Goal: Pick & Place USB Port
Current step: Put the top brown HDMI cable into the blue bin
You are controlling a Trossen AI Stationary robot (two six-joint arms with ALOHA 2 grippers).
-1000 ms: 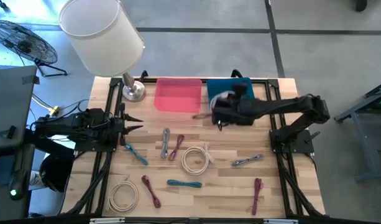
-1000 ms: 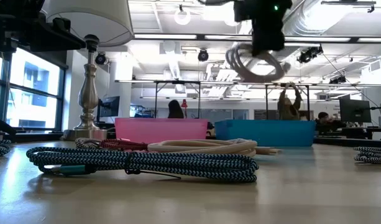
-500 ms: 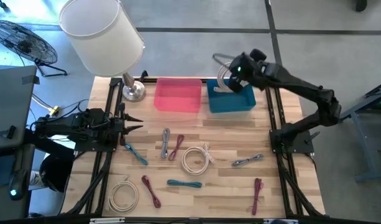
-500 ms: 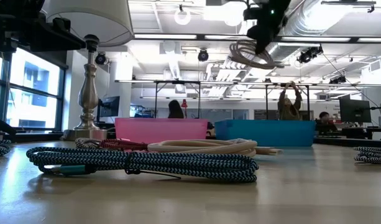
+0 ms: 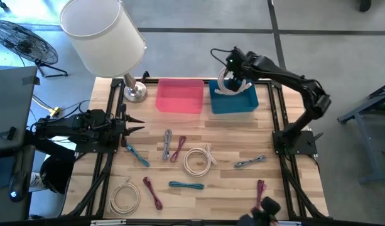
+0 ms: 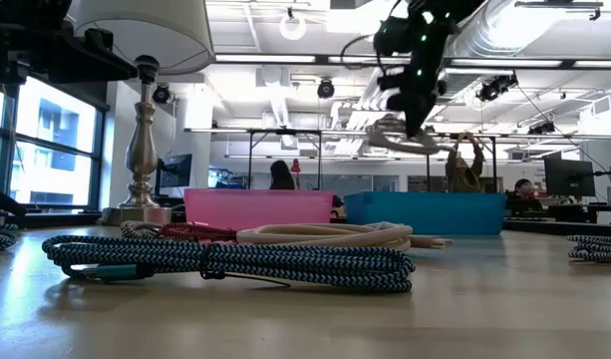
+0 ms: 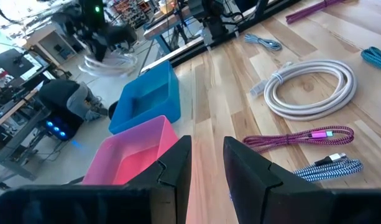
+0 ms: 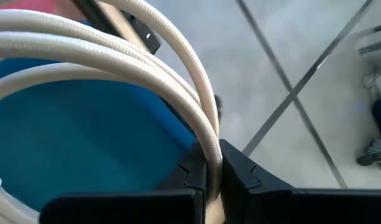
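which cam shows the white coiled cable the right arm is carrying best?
Right wrist view: the white coiled cable fills the frame, pinched in the right pincer above the blue plastic bin. High view shows it small over that bin. Low view shows it hanging, edge-on. Left wrist view shows it blurred, distant.

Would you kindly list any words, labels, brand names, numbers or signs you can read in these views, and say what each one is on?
None can be read in any view.
The pink bin, blue bin and lamp shade carry no visible text.
The cables on the table show no legible marking.
Anything on the monitors in the room behind, seen in the low view, is too small to read.
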